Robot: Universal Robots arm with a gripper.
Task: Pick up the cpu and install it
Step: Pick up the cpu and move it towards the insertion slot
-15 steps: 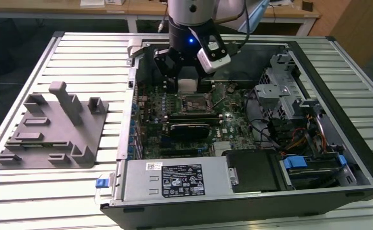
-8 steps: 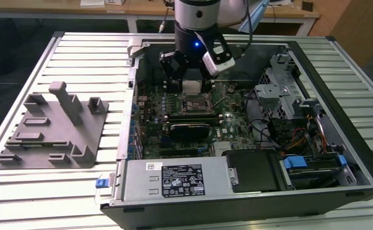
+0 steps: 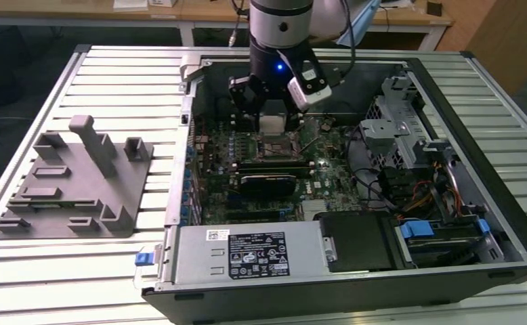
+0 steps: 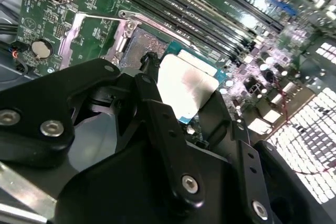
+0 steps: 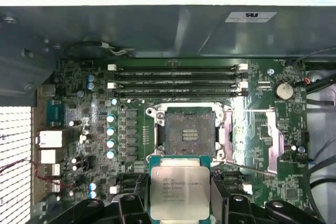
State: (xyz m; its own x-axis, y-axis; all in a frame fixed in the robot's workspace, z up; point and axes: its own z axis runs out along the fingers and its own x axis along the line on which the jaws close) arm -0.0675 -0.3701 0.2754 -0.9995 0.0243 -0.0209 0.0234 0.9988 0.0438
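Note:
My gripper (image 3: pixel 271 122) hangs inside the open computer case, shut on the cpu (image 3: pixel 271 124), a flat square chip with a silvery top. In the first wrist view the cpu (image 5: pixel 179 187) sits between two black fingers (image 5: pixel 131 204), just short of the open motherboard socket (image 5: pixel 190 129). In the second wrist view the cpu (image 4: pixel 186 85) is clamped at its edges by the fingers (image 4: pixel 157 108), with the socket (image 4: pixel 137 43) beyond it. In the exterior view the socket (image 3: pixel 274 145) lies directly below the held chip, with a gap between them.
The socket's metal load plate (image 5: pixel 275 140) is swung open to one side. Memory slots (image 5: pixel 176 80) run along the far side of the socket. A grey fixture block (image 3: pixel 74 183) stands on the slatted table at the exterior view's left. The case holds a power supply (image 3: pixel 250 254) and drive cage (image 3: pixel 399 128).

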